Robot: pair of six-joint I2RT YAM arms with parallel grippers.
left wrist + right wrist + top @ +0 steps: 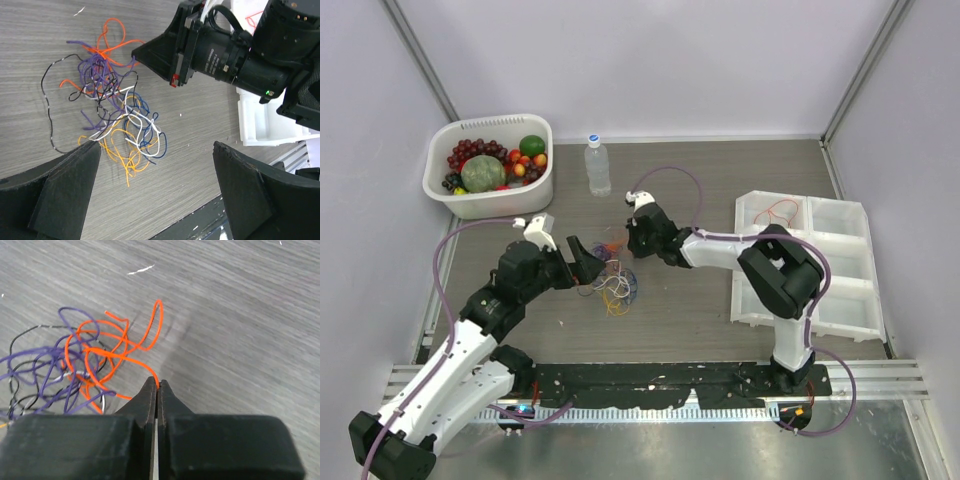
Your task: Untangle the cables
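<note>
The right claw [158, 386] pinches an orange cable [161, 320] at the edge of the tangled cables [117, 117] on the bench [30, 30], the left claw [156, 150] spread wide beside them.

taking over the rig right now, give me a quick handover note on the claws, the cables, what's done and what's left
Right claw: shut on the orange cable at the far edge of the tangle.
Left claw: open, empty, at the tangle's left side.
Cables: purple, black, white, blue, yellow and orange knotted together between the claws. One red cable lies in a far compartment of the tray.
Done: apparently only the red one.
Left: draw the orange free, then the others.
</note>
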